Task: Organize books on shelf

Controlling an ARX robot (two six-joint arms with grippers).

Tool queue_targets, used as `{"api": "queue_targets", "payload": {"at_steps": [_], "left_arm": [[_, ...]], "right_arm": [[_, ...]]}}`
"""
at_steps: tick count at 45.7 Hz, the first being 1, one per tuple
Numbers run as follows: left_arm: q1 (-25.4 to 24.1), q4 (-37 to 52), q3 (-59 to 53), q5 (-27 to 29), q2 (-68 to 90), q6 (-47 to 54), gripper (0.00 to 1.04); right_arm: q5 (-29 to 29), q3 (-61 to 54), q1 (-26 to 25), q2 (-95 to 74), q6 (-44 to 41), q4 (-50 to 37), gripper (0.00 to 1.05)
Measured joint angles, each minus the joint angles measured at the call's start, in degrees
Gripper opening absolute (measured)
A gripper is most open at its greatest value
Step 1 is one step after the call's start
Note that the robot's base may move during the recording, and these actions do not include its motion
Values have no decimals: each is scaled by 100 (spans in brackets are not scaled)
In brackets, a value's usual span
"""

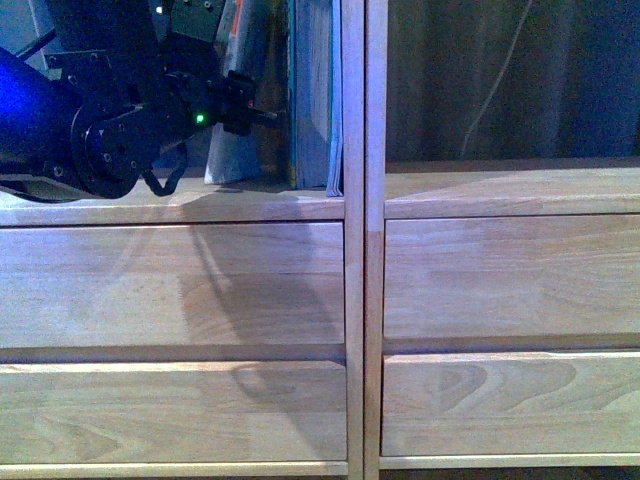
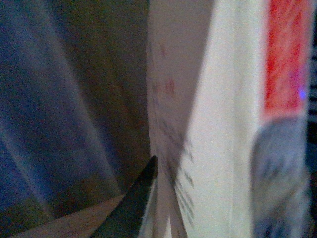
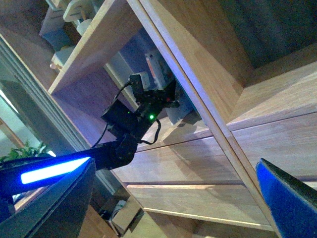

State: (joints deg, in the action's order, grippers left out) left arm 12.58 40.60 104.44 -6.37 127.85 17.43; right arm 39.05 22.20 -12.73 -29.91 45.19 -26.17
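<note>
The left arm point(image 1: 110, 120) reaches forward at upper left, a green light lit near its wrist. The left pincer point(image 1: 262, 112) points ahead; one dark fingertip point(image 2: 141, 201) shows, its gap unreadable. The right pincer point(image 3: 176, 168) is spread wide.

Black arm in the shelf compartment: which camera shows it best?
Right wrist view: the left arm shows most of it. The front view crops it to the wrist; the left wrist view catches one dark fingertip.

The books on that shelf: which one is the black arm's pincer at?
The thin white booklet, right at the left pincer. The thick teal book stands upright against the shelf's middle post, farther from it.
</note>
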Motion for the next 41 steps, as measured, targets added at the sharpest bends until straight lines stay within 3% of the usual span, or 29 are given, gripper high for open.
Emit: {"api": "queue_targets", "payload": {"at_steps": [4, 17, 36, 41], "left_arm": [[-2, -59, 0, 46, 20, 66, 41], [15, 505, -887, 0, -179, 7, 98], [13, 848, -2785, 138, -1821, -872, 97], [-146, 669, -3886, 195, -2719, -1261, 97]], "right_arm": [[0, 0, 0, 0, 0, 0, 98], [0, 0, 0, 0, 0, 0, 98], [0, 0, 0, 0, 0, 0, 98], [0, 0, 0, 0, 0, 0, 98]]}}
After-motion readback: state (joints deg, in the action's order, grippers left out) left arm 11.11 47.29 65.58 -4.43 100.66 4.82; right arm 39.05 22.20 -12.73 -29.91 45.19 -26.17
